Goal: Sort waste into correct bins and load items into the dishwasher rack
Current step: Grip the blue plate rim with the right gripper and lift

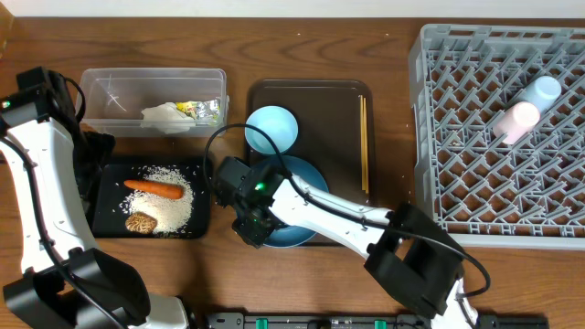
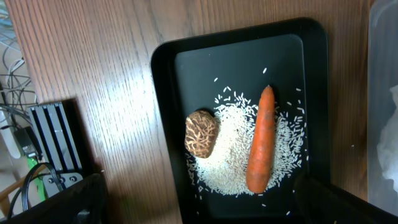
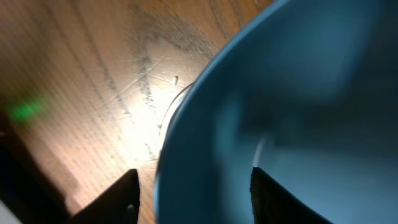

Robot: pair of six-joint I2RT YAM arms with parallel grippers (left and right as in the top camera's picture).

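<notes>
The dark-blue plate point(image 1: 306, 183) lies at the near edge of the brown tray point(image 1: 329, 105). My right gripper point(image 1: 251, 228) straddles the plate's near-left rim point(image 3: 280, 112). One finger sits inside the plate and the other point(image 3: 118, 199) outside over the wood, a small gap from the rim. My left gripper point(image 1: 94, 178) hovers wide open and empty point(image 2: 202, 208) over the black tray point(image 2: 186, 74), which holds rice point(image 2: 227, 162), a carrot point(image 2: 261, 140) and a brown lump point(image 2: 201, 132).
The light-blue bowl point(image 1: 271, 128) and chopsticks point(image 1: 364, 146) rest on the brown tray. The clear tub point(image 1: 110, 91) holds tissue point(image 1: 164, 114), a wrapper point(image 1: 187, 108) and foil point(image 1: 212, 110). The grey rack point(image 1: 439, 110) at right carries a blue cup point(image 1: 544, 91) and a pink cup point(image 1: 516, 121).
</notes>
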